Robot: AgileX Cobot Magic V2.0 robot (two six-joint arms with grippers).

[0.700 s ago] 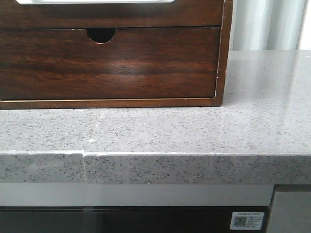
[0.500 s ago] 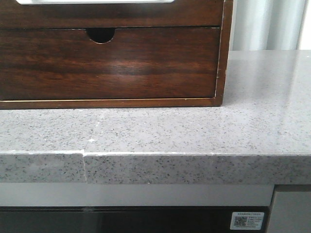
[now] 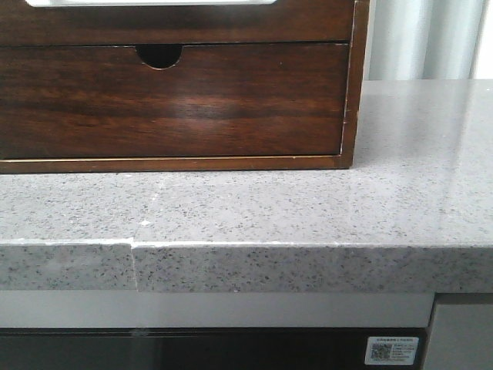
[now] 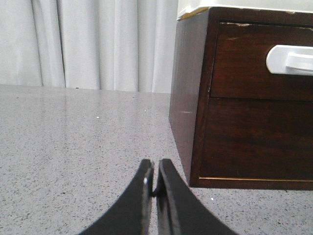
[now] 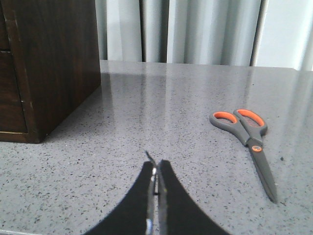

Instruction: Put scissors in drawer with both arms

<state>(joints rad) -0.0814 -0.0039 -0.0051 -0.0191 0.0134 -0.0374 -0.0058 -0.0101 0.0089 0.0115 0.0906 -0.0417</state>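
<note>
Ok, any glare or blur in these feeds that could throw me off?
Front view: a soft sheen on the lower drawer front, the counter sharp. Left wrist view: the drawer with its white handle reads clearly; the shut left tool is dark. Right wrist view: pale streaks of reflection on the counter, the scissors clear beside the shut right tool.

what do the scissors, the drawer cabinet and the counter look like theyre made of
The grey-and-orange scissors: matte grey handles with orange loop linings, probably plastic; the blades look like dull metal. The dark brown drawer cabinet: glossy wood or veneer, with grain streaks and a soft glare. The speckled grey countertop: polished stone or quartz composite, judging by its flecks and reflections.
</note>
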